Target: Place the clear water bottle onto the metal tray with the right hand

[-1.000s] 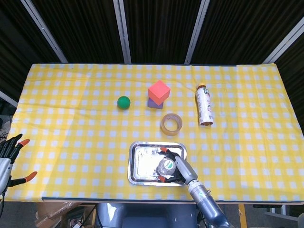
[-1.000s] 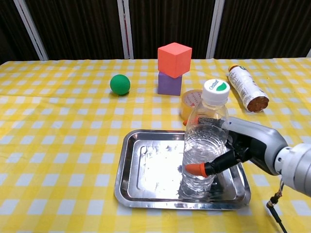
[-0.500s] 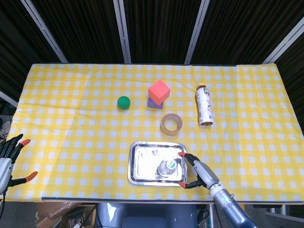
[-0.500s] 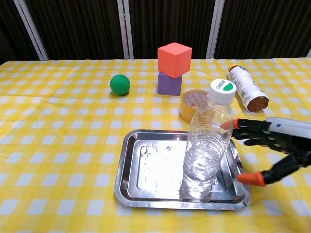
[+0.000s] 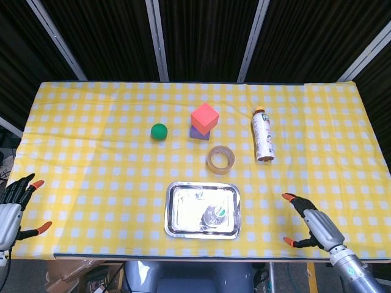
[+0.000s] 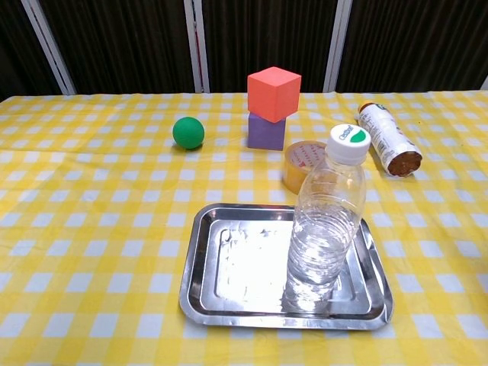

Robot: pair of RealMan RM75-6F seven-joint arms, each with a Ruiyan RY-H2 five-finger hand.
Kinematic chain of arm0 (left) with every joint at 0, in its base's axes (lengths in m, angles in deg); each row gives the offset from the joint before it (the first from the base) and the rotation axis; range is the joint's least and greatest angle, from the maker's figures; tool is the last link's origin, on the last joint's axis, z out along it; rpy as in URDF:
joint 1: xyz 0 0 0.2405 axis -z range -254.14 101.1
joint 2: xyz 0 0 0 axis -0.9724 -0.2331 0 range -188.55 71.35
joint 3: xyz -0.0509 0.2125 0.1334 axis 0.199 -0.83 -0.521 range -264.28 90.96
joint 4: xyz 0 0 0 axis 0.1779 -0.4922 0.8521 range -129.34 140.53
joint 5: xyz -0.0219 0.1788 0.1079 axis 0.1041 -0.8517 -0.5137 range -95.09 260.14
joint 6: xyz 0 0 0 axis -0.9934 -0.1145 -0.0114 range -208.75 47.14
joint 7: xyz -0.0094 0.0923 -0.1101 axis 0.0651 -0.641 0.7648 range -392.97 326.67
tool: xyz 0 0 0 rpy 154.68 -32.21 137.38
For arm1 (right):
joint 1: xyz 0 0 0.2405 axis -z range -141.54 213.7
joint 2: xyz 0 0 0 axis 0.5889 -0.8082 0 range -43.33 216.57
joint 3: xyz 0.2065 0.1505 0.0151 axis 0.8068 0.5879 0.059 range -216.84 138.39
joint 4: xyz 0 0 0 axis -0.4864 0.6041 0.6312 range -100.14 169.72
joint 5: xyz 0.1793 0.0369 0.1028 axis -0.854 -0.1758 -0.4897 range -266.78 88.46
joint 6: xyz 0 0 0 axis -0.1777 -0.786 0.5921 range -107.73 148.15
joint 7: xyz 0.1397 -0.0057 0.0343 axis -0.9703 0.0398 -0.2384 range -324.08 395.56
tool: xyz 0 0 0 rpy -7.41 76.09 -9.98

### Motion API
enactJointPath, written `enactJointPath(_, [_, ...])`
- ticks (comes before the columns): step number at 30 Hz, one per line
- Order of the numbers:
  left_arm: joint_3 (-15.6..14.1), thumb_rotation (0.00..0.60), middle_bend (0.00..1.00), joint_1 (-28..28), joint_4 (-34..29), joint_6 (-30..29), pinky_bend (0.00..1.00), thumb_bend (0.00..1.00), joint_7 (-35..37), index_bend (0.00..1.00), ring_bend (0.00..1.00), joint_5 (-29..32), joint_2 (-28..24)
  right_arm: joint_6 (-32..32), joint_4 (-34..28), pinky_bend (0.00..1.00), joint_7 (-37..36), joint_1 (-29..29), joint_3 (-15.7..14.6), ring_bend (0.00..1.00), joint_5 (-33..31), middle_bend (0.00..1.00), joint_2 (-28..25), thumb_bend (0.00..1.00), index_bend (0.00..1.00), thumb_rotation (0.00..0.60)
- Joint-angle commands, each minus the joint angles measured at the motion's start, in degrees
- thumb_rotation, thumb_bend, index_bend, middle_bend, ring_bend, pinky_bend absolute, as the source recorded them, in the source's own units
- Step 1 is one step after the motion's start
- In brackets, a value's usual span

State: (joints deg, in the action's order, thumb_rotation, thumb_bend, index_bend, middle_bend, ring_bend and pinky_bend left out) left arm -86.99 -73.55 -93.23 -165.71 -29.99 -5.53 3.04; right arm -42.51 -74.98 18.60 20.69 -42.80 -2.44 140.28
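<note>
The clear water bottle (image 6: pixel 326 221) with a white and green cap stands upright on the right half of the metal tray (image 6: pixel 229 267). From above, the bottle (image 5: pixel 215 213) shows as a cap inside the tray (image 5: pixel 183 210). My right hand (image 5: pixel 316 226) hangs open near the table's front edge, well to the right of the tray and holding nothing. My left hand (image 5: pixel 13 206) is open at the front left edge. Neither hand appears in the chest view.
A roll of tape (image 5: pixel 220 159) lies just behind the tray. Further back stand an orange cube on a purple block (image 5: pixel 204 120), a green ball (image 5: pixel 159 131) and a lying yellow-capped bottle (image 5: pixel 263 134).
My right hand let go of the bottle and drew back to the right, out of the chest view. The bottle stays standing on the tray.
</note>
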Motion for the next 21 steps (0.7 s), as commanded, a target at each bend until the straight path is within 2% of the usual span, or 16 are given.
enactJointPath(1, [0.03,0.6,0.0,0.01,-0.02,0.01,0.0,0.16,-0.14,0.13,0.0,0.08,0.07,-19.16,10.0,0.0,22.35,8.88,1.89,0.0,2.13,0.06,9.32,0.29,0.06,0.6])
enactJointPath(8, [0.27,0.6,0.0,0.19,0.37,0.52,0.0,0.16,-0.04,0.13,0.0,0.87,0.19,-27.21,22.95,0.0,23.16,12.49,3.26,0.0,3.54,0.06,17.3,0.29,0.11,0.6])
enactJointPath(11, [0.31,0.6,0.0,0.29,0.48,0.78,0.0,0.16,0.05,0.13,0.0,1.06,0.18,-28.43,26.91,0.0,23.64,13.09,4.09,0.0,2.93,0.04,18.72,0.27,0.11,0.6])
enactJointPath(15, [0.4,0.6,0.0,0.19,0.47,0.43,0.0,0.16,0.57,0.13,0.0,1.0,-0.02,-28.9,28.23,0.0,25.71,13.68,4.65,0.0,1.94,0.03,18.5,0.27,0.11,0.6])
enactJointPath(21, [0.38,0.6,0.0,0.09,0.85,0.19,0.0,0.16,1.63,0.13,0.0,0.81,-0.39,-28.44,26.91,0.0,25.74,14.24,5.5,0.0,0.04,0.03,16.94,0.27,0.12,0.6])
